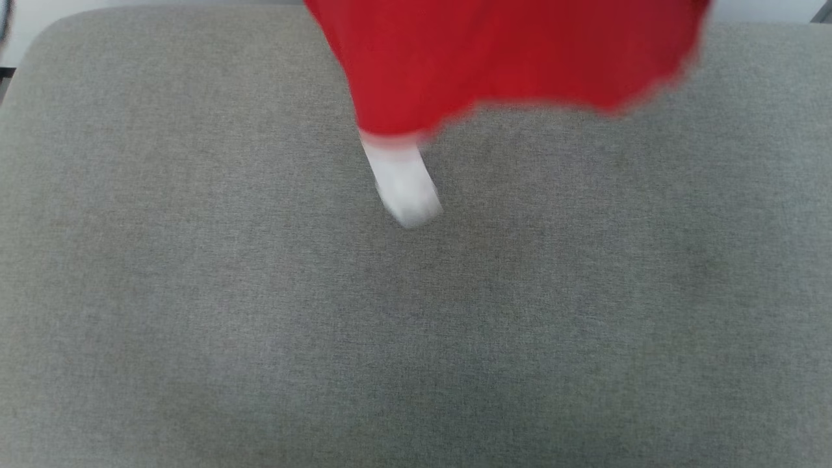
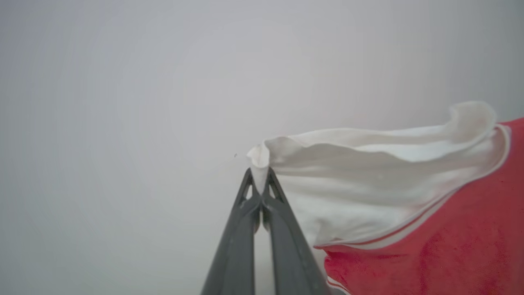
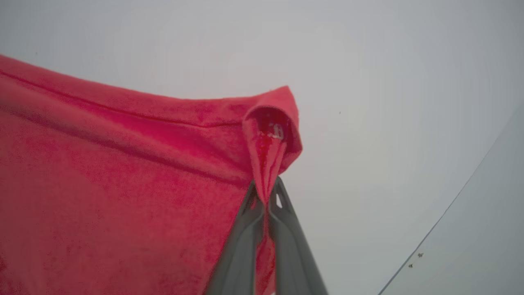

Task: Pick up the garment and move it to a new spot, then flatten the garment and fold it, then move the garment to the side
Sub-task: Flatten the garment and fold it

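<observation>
Hanging from the top edge of the head view, from centre to upper right, the shirt is a smeared red sheet above a grey cloth surface. Its upper part is cut off by the frame, so collar and chest mark cannot be made out. Just left of centre a white sleeve end dangles below the red, its long axis running down the frame and leaning slightly toward the lower right. Its tip is blurred, and I cannot tell whether it touches the surface. In the left wrist view the left gripper rises from bottom centre, jaws pressed together on a pinch of white sleeve edge. From there the white cloth stretches toward the right of the frame, bordered by striped trim, then red fabric that runs off the lower right corner. In the right wrist view red cloth covers the left half, its top edge running from the left edge across to centre, where the right gripper is clamped tight on a folded red corner. Behind it lies a pale blank background, with a thin dark line crossing the lower right.
</observation>
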Robot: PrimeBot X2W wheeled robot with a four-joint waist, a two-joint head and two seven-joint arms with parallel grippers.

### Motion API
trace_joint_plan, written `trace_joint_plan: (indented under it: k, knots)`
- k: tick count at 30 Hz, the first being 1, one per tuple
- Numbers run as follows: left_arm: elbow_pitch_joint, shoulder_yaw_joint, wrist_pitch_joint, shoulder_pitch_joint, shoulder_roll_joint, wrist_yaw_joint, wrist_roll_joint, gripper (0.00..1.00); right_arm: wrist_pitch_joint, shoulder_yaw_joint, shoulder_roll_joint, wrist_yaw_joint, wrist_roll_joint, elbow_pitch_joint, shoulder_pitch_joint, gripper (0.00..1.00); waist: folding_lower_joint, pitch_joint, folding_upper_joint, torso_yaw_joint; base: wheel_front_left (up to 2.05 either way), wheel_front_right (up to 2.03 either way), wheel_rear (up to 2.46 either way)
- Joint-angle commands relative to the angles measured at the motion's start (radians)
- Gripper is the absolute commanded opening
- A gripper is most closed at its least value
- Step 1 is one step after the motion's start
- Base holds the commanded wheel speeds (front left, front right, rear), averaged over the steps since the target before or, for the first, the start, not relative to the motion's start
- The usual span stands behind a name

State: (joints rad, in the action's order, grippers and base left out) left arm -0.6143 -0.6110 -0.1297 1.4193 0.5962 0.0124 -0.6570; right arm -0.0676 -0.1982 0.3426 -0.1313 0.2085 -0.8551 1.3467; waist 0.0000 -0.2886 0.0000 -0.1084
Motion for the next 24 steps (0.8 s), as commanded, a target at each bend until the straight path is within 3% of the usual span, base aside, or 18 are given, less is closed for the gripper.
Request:
trace_joint_plan:
  k: [1, 5, 9, 17, 24]
  knots:
    - [-0.027, 0.006, 0.072, 0.032, -0.005, -0.001, 0.032, 0.0, 0.059, 0.031, -0.015, 0.001, -0.059, -0.013, 0.011, 0.0, 0.0, -0.002, 0.0, 0.0, 0.0, 0.0, 0.0]
    - [-0.095, 0.004, 0.251, 0.077, -0.04, 0.033, 0.061, 0.0, 0.167, 0.118, -0.061, 0.001, -0.198, -0.042, 0.008, 0.0, 0.0, 0.002, 0.0, -0.007, 0.0, 0.0, 0.0]
    - [-0.147, -0.04, 0.27, 0.025, -0.046, 0.086, 0.055, 0.0, 0.149, 0.132, -0.106, 0.001, -0.243, -0.092, -0.054, 0.0, 0.0, 0.014, 0.0, -0.015, 0.0, 0.0, 0.0]
    - [-0.122, -0.148, 0.13, -0.218, -0.011, 0.117, -0.06, 0.0, 0.019, 0.057, -0.131, 0.001, -0.131, -0.165, -0.227, 0.0, 0.0, 0.037, 0.0, -0.03, 0.0, 0.0, 0.0]
    - [0.05, -0.225, -0.082, -0.462, 0.071, 0.117, -0.245, 0.0, -0.133, -0.07, -0.103, 0.001, 0.043, -0.1, -0.397, 0.0, 0.0, 0.067, 0.0, -0.039, 0.0, 0.0, 0.0]
